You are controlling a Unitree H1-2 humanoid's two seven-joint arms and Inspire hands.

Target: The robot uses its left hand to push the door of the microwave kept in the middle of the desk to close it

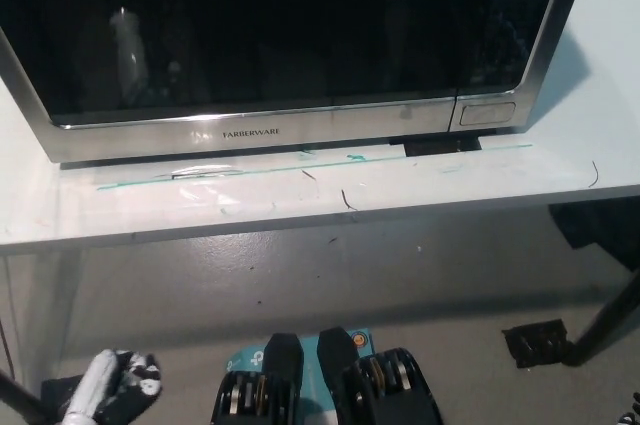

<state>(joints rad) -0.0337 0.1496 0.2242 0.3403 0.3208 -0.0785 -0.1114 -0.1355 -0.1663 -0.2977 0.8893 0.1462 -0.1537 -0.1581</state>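
The microwave stands on the white desk, a silver FARBERWARE unit whose dark glass door lies flush with its front. My white left hand hangs low at the picture's bottom left, below the desk's front edge and well clear of the microwave. It holds nothing. My right hand just shows at the picture's bottom right edge.
Green tape lines mark the desk in front of the microwave. Below the desk edge is grey floor. A black desk leg and foot stand at the lower right.
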